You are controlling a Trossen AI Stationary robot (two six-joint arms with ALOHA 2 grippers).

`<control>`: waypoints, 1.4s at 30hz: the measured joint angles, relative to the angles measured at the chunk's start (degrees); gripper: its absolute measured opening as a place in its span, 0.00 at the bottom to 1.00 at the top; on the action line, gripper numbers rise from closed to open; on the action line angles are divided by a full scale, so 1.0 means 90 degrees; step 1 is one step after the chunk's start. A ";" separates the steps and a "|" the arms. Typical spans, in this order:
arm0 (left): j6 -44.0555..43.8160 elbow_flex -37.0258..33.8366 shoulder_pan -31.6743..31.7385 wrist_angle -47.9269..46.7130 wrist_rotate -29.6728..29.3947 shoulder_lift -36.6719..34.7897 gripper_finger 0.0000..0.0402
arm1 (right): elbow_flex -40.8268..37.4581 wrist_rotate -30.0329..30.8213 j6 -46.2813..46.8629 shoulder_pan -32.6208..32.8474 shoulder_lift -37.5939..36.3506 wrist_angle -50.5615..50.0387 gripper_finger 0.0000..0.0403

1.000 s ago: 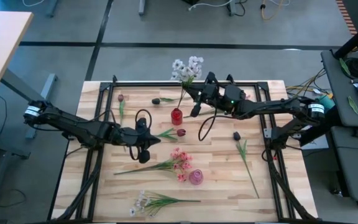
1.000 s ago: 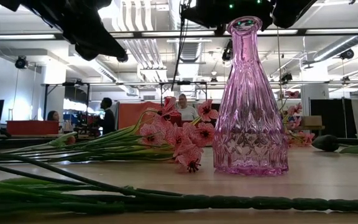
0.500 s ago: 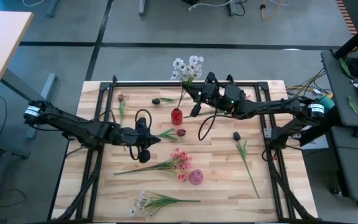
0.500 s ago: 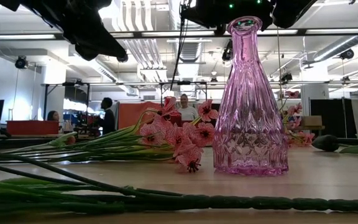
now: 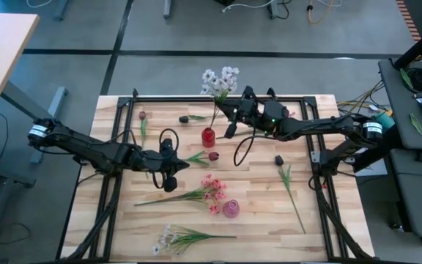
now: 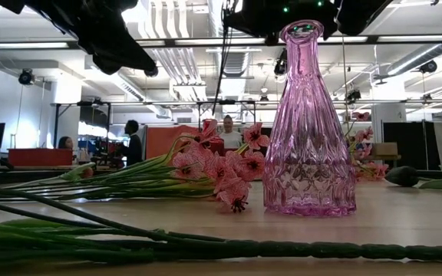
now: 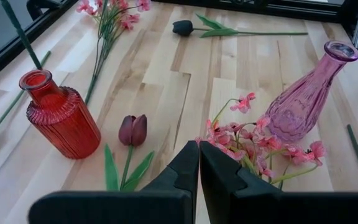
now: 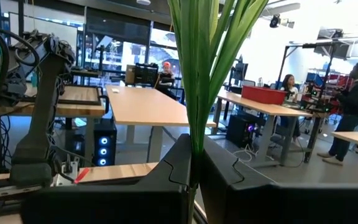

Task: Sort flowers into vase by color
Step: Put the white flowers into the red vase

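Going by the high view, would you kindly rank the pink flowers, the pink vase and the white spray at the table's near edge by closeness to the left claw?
Measured from the left claw:
1. Pink flowers, just to its right.
2. Pink vase, further right and nearer the table's front edge.
3. White spray, lying by the front edge, about level with the claw sideways.

The pink flowers lie between the pink vase (image 5: 231, 209) and a red tulip (image 5: 288, 183); the red vase (image 5: 208, 136) obstructs centre-rear.
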 joint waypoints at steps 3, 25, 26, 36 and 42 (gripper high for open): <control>0.0000 0.0000 0.0000 0.0000 0.0000 0.0000 0.00 | -0.0005 0.0000 0.0008 0.0000 0.0000 0.0012 0.03; -0.0005 0.0000 0.0000 0.0020 0.0000 0.0000 0.00 | 0.0034 0.0338 -0.0177 0.0005 0.0406 0.0388 0.03; -0.0005 0.0000 0.0000 0.0022 0.0000 0.0000 0.00 | 0.0034 0.0334 -0.0136 0.0005 0.0406 0.0367 0.03; -0.0005 0.0002 0.0000 0.0022 0.0000 0.0000 0.00 | 0.0009 0.0327 -0.0023 0.0005 0.0406 0.0311 0.03; -0.0005 0.0000 0.0000 0.0022 0.0000 0.0000 0.00 | 0.0002 0.0330 0.0194 0.0002 0.0408 0.0023 0.13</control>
